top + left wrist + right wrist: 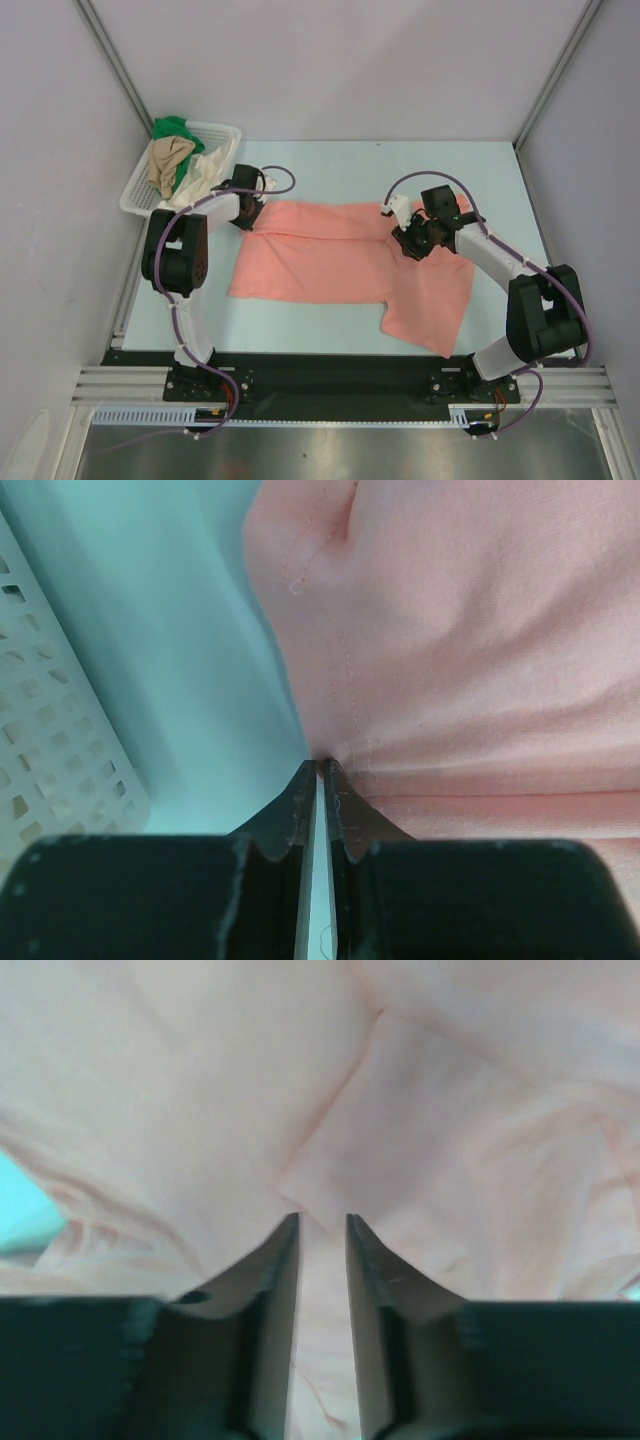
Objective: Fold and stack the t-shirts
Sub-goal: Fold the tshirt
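Locate the salmon-pink t-shirt (340, 265) lying flat at table (330, 160) ctr, with one flap reaching toward 5 o'clock. The green t-shirt (172, 127), tan t-shirt (168, 160) and cream t-shirt (205, 170) sit bunched in the white basket (232, 130) at 10 o'clock. Note the L gripper (320, 768) at the shirt's 10 o'clock corner, jaws pressed nearly together and nipping the hem; the R gripper (322, 1222) is at the shirt's 2 o'clock area, jaws spread slightly, with cloth below the gap.

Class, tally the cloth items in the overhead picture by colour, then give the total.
salmon-pink shirt: 1
green shirt: 1
tan shirt: 1
cream shirt: 1
Total: 4
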`<state>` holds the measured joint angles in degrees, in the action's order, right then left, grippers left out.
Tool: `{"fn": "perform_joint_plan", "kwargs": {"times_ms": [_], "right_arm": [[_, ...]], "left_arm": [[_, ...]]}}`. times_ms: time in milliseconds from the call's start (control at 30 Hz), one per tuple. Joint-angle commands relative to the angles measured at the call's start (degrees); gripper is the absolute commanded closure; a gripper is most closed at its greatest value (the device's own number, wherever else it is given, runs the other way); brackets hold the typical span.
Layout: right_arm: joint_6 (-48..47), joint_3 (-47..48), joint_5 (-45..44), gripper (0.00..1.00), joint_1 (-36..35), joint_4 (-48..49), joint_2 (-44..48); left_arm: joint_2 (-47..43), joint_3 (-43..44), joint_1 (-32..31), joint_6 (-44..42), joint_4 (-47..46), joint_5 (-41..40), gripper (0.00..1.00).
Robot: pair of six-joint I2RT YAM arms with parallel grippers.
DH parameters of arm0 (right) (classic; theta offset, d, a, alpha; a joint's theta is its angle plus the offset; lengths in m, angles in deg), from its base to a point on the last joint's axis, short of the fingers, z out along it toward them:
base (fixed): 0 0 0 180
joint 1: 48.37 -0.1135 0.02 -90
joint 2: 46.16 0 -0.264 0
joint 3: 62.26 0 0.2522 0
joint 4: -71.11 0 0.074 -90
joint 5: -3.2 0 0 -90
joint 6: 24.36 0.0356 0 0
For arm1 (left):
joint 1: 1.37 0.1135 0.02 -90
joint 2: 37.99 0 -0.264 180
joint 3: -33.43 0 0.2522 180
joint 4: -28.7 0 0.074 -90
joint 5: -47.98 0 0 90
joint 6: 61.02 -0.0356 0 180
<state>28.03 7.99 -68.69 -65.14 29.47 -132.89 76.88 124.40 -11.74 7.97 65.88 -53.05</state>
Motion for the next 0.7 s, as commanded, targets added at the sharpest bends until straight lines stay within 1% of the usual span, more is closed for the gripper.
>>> {"fn": "perform_joint_plan", "kwargs": {"times_ms": [0, 33, 100, 167, 233, 300, 367, 400, 433, 500, 533, 667], "right_arm": [[5.6, 4.6, -1.8, 0.66, 0.4, 4.5, 0.0], [6.5, 5.2, -1.5, 0.60, 1.5, 5.1, -0.5], [8.8, 6.4, -1.4, 0.59, 5.0, 6.9, -1.2], [9.1, 8.2, -1.4, 0.59, 6.9, 7.5, -2.7], [10.1, 9.7, -3.8, 0.58, 9.7, 9.2, -4.3], [11.4, 10.9, -3.9, 0.59, 13.0, 10.4, -7.0], [11.9, 12.5, -4.7, 0.59, 14.7, 11.9, -10.0], [11.9, 13.1, -5.4, 0.59, 15.2, 12.1, -10.9], [12.0, 14.5, -5.7, 0.60, 16.2, 12.2, -12.0], [12.3, 15.9, -6.0, 0.60, 16.3, 12.4, -14.9], [12.6, 16.8, -6.2, 0.60, 18.3, 12.5, -15.7], [12.6, 20.1, -7.3, 0.60, 20.5, 14.1, -20.1]], "left_arm": [[0.7, 1.6, 0.4, 0.9, 3.8, -0.8, 0.89], [0.4, 1.8, 0.4, 0.8, 4.2, -0.8, 0.89], [-0.5, 2.3, 0.4, 0.4, 5.2, -0.3, 0.88], [-1.5, 2.9, 0.4, -0.2, 6.5, 0.6, 0.85], [-3.1, 3.7, 0.5, -0.7, 7.6, 1.8, 0.81], [-3.2, 6.4, 0.4, -0.9, 8.6, 2.8, 0.77], [-1.4, 9.6, 0.5, -0.8, 10.1, 3.5, 0.76], [-0.5, 13.1, 0.4, -0.6, 10.8, 3.7, 0.76], [1.6, 14.7, 0.4, -0.3, 12.4, 3.7, 0.76], [3.0, 18.4, 0.4, -0.3, 13.2, 3.7, 0.76], [3.5, 19.0, 0.5, -0.2, 12.9, 3.7, 0.76], [7.5, 21.8, 0.5, 0.2, 13.2, 2.9, 0.76]]}}
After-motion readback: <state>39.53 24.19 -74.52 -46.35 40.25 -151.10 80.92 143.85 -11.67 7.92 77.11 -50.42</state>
